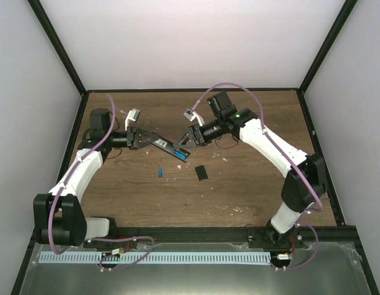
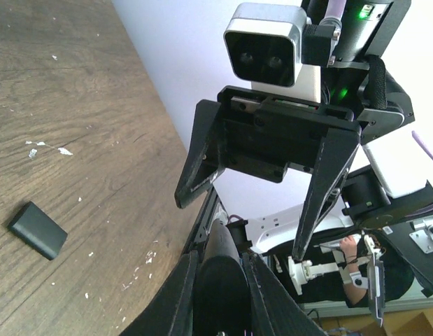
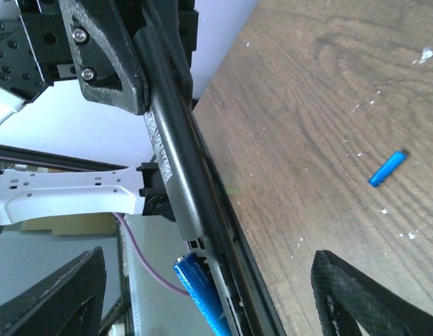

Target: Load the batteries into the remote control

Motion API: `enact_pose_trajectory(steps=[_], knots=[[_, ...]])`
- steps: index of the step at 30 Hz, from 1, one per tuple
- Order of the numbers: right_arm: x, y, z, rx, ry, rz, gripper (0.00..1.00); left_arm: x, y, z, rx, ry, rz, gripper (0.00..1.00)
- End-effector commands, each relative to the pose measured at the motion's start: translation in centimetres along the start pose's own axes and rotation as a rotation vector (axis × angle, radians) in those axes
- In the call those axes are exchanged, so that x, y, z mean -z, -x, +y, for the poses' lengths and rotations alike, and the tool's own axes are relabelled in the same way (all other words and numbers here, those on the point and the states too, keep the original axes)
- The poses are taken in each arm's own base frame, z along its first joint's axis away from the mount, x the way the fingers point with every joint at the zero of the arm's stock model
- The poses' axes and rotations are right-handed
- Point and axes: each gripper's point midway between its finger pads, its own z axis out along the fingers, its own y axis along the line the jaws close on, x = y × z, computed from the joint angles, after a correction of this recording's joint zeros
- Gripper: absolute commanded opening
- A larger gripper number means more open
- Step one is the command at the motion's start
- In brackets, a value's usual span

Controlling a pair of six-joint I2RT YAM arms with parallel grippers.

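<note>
My left gripper [image 1: 140,136] is shut on one end of the remote control [image 1: 168,146], a slim black bar held above the table and pointing right. In the left wrist view the remote control [image 2: 226,245] sits clamped in the left gripper [image 2: 219,257]. One blue battery [image 3: 202,297] lies along the open slot at the far end of the remote control [image 3: 174,154]; how deep it sits I cannot tell. My right gripper [image 3: 209,308] stands open around that end, its fingers [image 3: 363,294] clear of it. The other battery [image 1: 160,172] lies on the table.
A small black cover piece [image 1: 202,173] lies on the wooden table [image 1: 251,184] just right of the loose battery, and it also shows as the cover piece [image 2: 38,229] in the left wrist view. Black frame posts line the table's sides.
</note>
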Motion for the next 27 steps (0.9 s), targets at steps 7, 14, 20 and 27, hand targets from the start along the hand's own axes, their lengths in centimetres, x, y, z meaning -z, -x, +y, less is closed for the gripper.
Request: enact_pose_trajectory(steps=[7,14,20,27], knots=[[-1.2,-1.2,1.6,-0.045,0.107,0.076,0.64,-0.1,-0.3,-0.7,-0.035,-0.024,0.014,0.00],[-1.5,-1.4,1.6,-0.062,0.128,0.092,0.53,-0.1,-0.3,-0.7,-0.037,-0.019,0.013,0.00],[-1.7,-1.3,1.7,-0.074,0.137,0.093,0.47,-0.1,-0.3,-0.7,-0.042,-0.016,0.012,0.00],[-1.8,-1.0,1.7,-0.082,0.138,0.087,0.41,-0.1,-0.3,-0.8,-0.046,-0.016,0.013,0.00]])
